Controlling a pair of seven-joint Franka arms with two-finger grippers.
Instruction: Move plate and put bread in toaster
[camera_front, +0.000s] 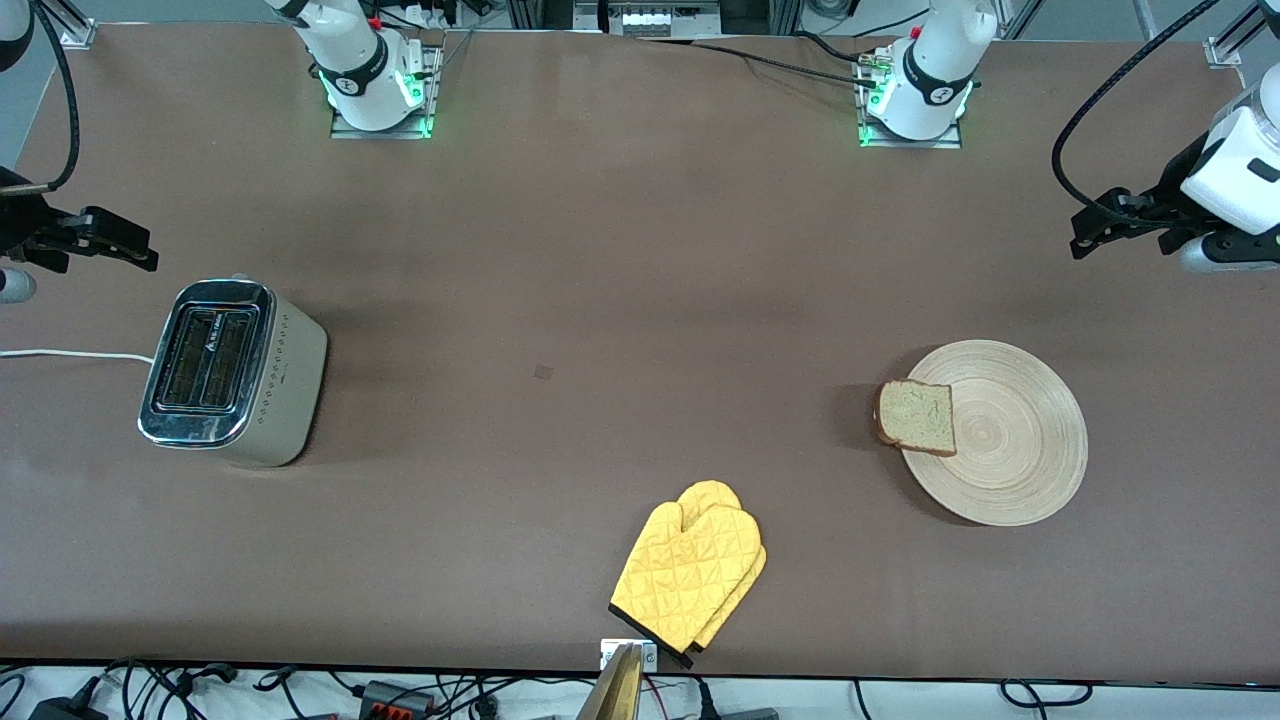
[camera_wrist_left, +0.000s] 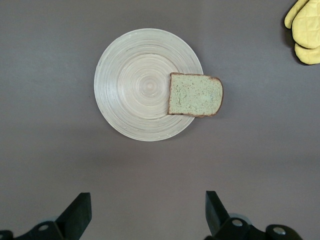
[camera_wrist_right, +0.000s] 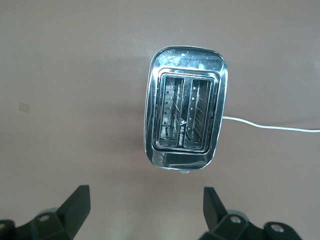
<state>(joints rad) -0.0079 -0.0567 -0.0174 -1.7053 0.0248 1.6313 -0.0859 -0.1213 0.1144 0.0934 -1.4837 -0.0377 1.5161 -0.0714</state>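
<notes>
Both jaws wide, empty; bread (camera_front: 916, 417) overhangs plate (camera_front: 1010, 440); toaster (camera_front: 232, 372) slots empty.

Both arms (camera_front: 350, 60) are glossy white with black joint bands on silver base plates (camera_front: 380, 128) lit green, trailing black cables (camera_front: 1110, 85), and end in matte black two-finger grippers (camera_wrist_left: 145, 212) with wedge-shaped fingers (camera_wrist_right: 75, 207).

The toaster (camera_front: 235, 372) stands on the table (camera_front: 560, 250) toward the right arm's end. The plate (camera_front: 1010, 440) lies toward the left arm's end, with the bread (camera_front: 916, 416) overhanging its rim. The oven mitt (camera_front: 690, 573) lies between them, nearer the front camera.
</notes>
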